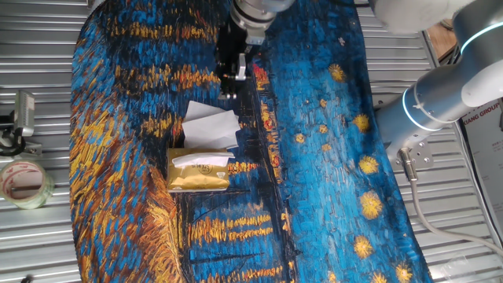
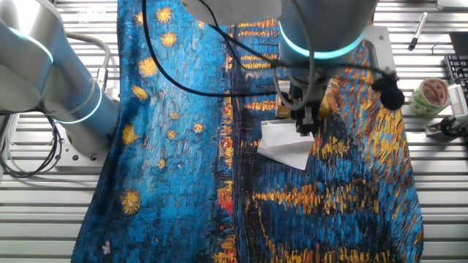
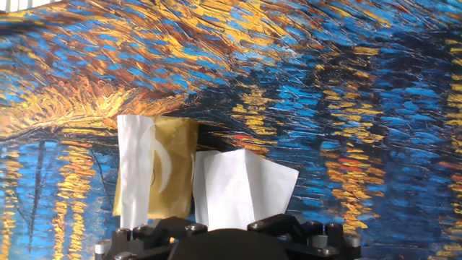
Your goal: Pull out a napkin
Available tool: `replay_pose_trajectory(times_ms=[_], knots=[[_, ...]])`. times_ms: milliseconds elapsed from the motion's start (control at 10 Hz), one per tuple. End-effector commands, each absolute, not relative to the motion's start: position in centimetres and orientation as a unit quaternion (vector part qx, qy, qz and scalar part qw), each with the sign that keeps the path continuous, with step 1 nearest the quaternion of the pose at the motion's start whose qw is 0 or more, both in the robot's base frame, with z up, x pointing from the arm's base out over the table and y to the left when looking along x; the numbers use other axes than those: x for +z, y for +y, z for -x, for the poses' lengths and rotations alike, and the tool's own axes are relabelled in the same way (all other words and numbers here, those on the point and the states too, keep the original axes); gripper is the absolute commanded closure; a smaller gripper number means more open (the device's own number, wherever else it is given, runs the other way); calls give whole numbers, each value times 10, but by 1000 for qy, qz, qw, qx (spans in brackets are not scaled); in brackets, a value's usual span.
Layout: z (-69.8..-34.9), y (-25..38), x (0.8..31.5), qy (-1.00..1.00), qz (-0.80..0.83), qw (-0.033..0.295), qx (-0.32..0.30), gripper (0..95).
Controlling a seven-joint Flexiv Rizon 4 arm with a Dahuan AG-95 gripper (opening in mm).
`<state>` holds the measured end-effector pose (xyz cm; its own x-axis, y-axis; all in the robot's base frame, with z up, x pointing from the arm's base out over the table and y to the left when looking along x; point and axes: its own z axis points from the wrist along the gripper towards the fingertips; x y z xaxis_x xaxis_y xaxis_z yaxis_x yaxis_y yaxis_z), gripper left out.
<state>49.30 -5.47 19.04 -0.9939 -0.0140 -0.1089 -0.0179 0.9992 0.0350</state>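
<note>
The white napkin (image 1: pixel 211 126) lies creased on the painted cloth, just beyond the gold tissue packet (image 1: pixel 198 174). A second white sheet (image 1: pixel 200 160) sticks out of the packet's slot. My gripper (image 1: pixel 233 85) hangs above the napkin's far edge. The tips are well clear of the napkin, and the gap between the dark fingers does not show. In the other fixed view the gripper (image 2: pixel 306 124) overlaps the napkin's (image 2: pixel 284 146) upper corner and hides most of the packet. The hand view shows the napkin (image 3: pixel 242 189) running under the gripper body, beside the packet (image 3: pixel 173 170).
The starry-night cloth (image 1: pixel 330 157) lies flat on the middle of the table, with bare metal on both sides. A roll of tape (image 1: pixel 23 182) sits on the slatted metal at the left. The robot's arm (image 1: pixel 448 86) stands at the right.
</note>
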Motion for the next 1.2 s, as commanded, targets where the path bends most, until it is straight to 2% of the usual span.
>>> replay_pose_trajectory(times_ms=[100, 1200], knots=[[-494, -55, 189, 998, 4, 54, 20, 950], [-496, -46, 181, 998, 3, 53, 22, 950]])
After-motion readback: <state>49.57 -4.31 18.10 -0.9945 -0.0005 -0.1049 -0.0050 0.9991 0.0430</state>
